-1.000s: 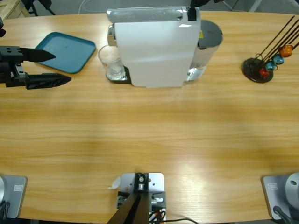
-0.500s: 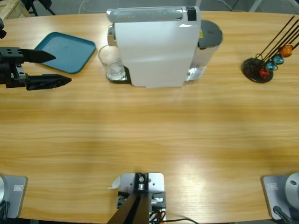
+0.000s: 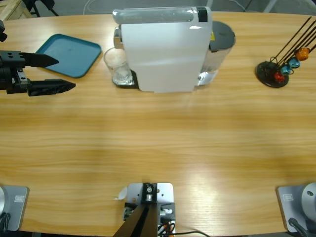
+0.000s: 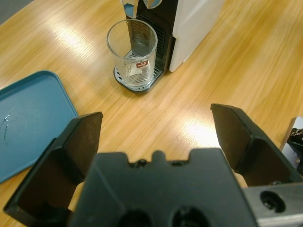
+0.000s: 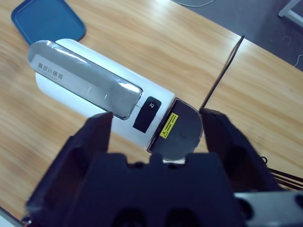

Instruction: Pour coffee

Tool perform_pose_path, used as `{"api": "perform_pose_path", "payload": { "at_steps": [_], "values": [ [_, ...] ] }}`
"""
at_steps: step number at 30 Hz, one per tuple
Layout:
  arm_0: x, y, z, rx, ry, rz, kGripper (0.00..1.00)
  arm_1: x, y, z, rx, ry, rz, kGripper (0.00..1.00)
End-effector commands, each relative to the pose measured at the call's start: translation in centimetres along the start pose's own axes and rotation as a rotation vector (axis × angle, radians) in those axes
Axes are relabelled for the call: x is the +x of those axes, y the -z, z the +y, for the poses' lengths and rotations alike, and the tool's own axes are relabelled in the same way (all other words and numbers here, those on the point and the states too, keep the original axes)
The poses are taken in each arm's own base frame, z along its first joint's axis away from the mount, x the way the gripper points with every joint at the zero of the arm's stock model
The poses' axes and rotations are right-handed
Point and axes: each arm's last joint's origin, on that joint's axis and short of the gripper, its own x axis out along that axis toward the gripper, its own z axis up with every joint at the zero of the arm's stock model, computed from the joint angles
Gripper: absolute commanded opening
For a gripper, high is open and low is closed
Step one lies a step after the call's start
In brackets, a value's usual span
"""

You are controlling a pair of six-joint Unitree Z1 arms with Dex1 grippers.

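Observation:
A white coffee machine [image 3: 163,49] stands at the back of the table. A clear glass [image 3: 117,66] sits on its drip tray under the spout; it looks empty, and no coffee is in view. My left gripper [image 3: 65,73] is open at the table's left edge, well apart from the glass. In the left wrist view the glass [image 4: 131,54] and the machine [image 4: 189,23] lie ahead of my open left gripper [image 4: 156,116]. My right gripper [image 5: 156,118] hangs open high above the machine [image 5: 90,85], over its black button [image 5: 149,108]. It is out of the high view.
A teal tray [image 3: 69,54] lies at the back left, close to my left gripper. A black capsule stand [image 3: 276,71] with coloured capsules is at the far right. The machine's grey tank lid [image 3: 219,35] is on its right side.
A black piece of the right gripper at the top edge above the machine has left the high view. The left gripper and the glass have not moved.

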Motion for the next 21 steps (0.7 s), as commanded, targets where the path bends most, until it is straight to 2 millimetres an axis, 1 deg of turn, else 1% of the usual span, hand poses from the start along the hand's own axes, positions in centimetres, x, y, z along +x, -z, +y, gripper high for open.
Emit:
{"api": "perform_pose_path", "payload": {
  "at_steps": [1,4,9,12,15,18,21],
  "values": [
    [0.4,1.0,-0.3,0.007,0.004,0.028,1.000,0.5,0.6,0.3,-0.010,-0.004,0.048,1.000],
    [0.0,1.0,-0.5,0.013,0.000,0.016,1.000,0.6,0.7,0.4,-0.011,-0.009,0.056,1.000],
    [0.0,1.0,-0.5,0.012,-0.003,0.019,1.000,0.9,0.8,0.5,-0.014,-0.012,0.064,1.000],
    [0.0,1.0,-0.5,0.011,-0.004,0.016,1.000,0.7,0.7,0.5,-0.014,-0.010,0.062,1.000],
    [0.0,1.1,-0.5,0.010,-0.003,0.018,1.000,-0.1,0.8,0.4,-0.013,-0.012,0.058,1.000],
    [-0.3,1.1,-0.7,0.010,-0.003,0.008,1.000,-1.5,1.1,0.4,-0.015,-0.018,0.046,1.000],
    [-0.4,1.3,-0.7,0.010,-0.005,0.010,1.000,-2.1,1.4,0.4,-0.016,-0.019,0.045,1.000]
  ]
}}
